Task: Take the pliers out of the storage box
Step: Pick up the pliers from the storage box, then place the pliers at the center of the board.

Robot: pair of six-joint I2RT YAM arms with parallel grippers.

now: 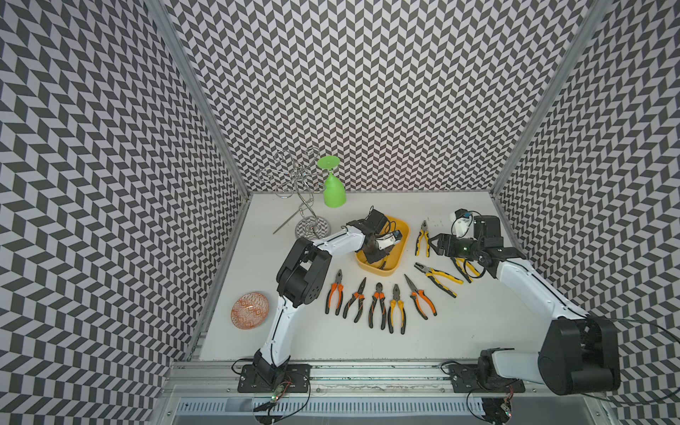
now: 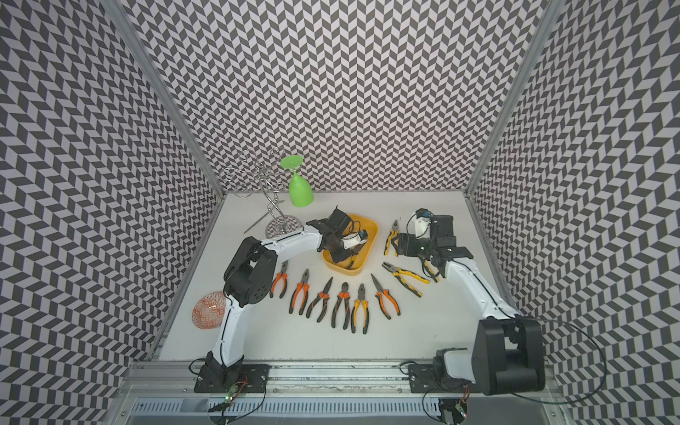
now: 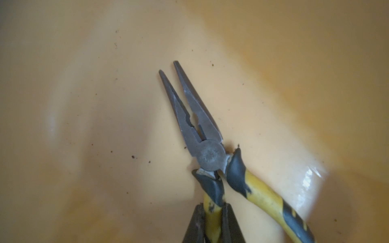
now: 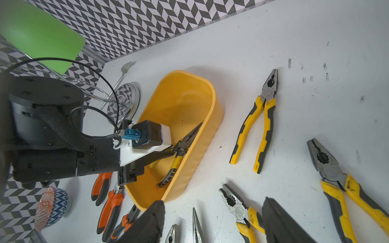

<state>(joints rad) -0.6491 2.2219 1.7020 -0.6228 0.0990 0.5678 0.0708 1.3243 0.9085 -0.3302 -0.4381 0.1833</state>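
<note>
Left gripper (image 3: 212,207) is clamped on just one handle of the yellow-black needle-nose pliers (image 3: 207,134), low inside the storage box (image 4: 211,94) by its wall. Risk on lift: the free handle swings and the tool pivots or slips (the nose could snag the wall and drag the box). Right gripper (image 4: 212,203) has its jaws apart and empty, beside the box. Combination pliers (image 4: 255,124) crowd the table near the box; wire glass rack (image 1: 312,227) stands to the left of it.

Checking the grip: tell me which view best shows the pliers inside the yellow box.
The left wrist view: the needle-nosed pliers fill it, one handle pinched by the left gripper. The right wrist view shows them partly behind that gripper; in both top views the left arm hides nearly everything.
</note>
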